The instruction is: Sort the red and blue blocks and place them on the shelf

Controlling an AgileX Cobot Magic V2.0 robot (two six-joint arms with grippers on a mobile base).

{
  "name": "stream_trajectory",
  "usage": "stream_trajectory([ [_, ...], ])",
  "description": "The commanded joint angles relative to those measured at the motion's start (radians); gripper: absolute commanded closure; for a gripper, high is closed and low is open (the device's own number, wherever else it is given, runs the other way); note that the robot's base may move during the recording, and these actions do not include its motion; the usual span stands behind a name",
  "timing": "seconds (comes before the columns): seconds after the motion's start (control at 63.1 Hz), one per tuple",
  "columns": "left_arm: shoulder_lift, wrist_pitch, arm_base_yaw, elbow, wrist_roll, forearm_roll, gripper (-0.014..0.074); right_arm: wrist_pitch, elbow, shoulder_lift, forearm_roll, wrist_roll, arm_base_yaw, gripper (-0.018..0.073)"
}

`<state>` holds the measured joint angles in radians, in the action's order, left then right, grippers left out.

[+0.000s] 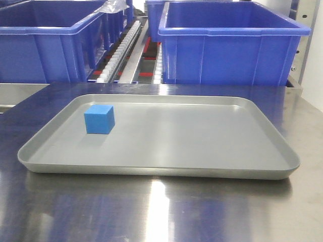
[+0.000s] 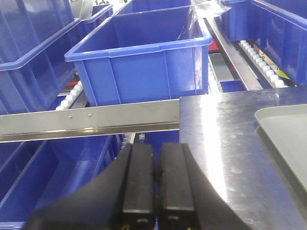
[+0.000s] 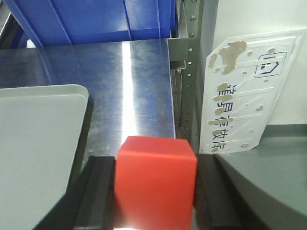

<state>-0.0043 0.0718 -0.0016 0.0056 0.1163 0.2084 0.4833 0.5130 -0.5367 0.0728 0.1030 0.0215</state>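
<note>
The blue block (image 1: pixel 99 119) sits upright inside the shallow grey tray (image 1: pixel 202 146), toward its 9 o'clock side and apart from the rim. The tray lies flat on the shiny steel surface (image 1: pixel 151 212). At 12 o'clock beyond it stand two large blue bins (image 1: pixel 232 50), with the shelf's white roller tracks (image 1: pixel 121 48) running back between them.

In the left wrist view, the left jaws are slightly open with nothing between them. They hang at 6 o'clock, below the shelf's brushed front rail (image 2: pixel 91 119), which bears two small screws and crosses from 9 o'clock to meet the surface's corner.

The right jaws pinch the red block (image 3: pixel 156 184) from both sides, holding it level at 6 o'clock of the right wrist view. The tray's rounded corner lies at 9 o'clock of the block. A perforated steel post (image 3: pixel 192 72) rises at 1 o'clock, and a worn white sign (image 3: pixel 244 96) leans at 3 o'clock.
</note>
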Motion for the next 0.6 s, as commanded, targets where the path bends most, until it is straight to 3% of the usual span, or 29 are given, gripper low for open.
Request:
stream_trajectory([
  [0.0, -0.02, -0.092, -0.001, 0.033, -0.001, -0.009, 0.0472, -0.075, 0.024, 0.0, -0.007, -0.002, 0.006, 0.051],
  [0.586, -0.02, -0.092, -0.001, 0.033, -0.001, -0.009, 0.0472, -0.075, 0.024, 0.0, -0.007, -0.002, 0.006, 0.051],
])
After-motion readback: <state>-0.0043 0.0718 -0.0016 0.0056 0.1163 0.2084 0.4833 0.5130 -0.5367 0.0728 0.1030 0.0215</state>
